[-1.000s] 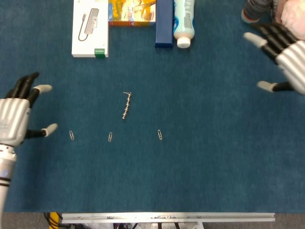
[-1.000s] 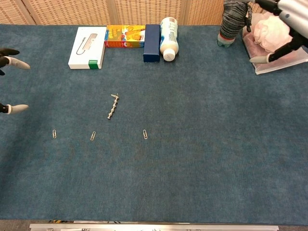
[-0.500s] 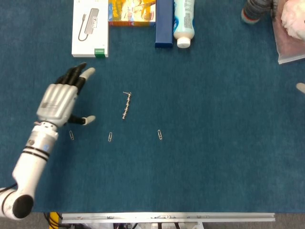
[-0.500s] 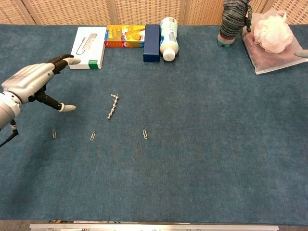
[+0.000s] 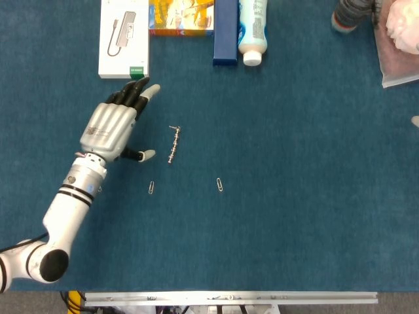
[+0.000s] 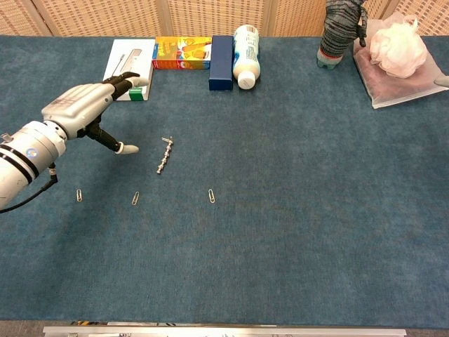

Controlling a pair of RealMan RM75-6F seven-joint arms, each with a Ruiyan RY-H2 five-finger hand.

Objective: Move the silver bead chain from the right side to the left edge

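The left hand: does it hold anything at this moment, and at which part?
Nothing is held. The left hand is open beside the silver bead chain, apart from it; the chain lies free on the table.

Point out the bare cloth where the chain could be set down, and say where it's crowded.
Bare: the left strip beside the left hand, below the white box; also right of the bead chain. Crowded: the far edge, box to bottle, and the paper clips row.
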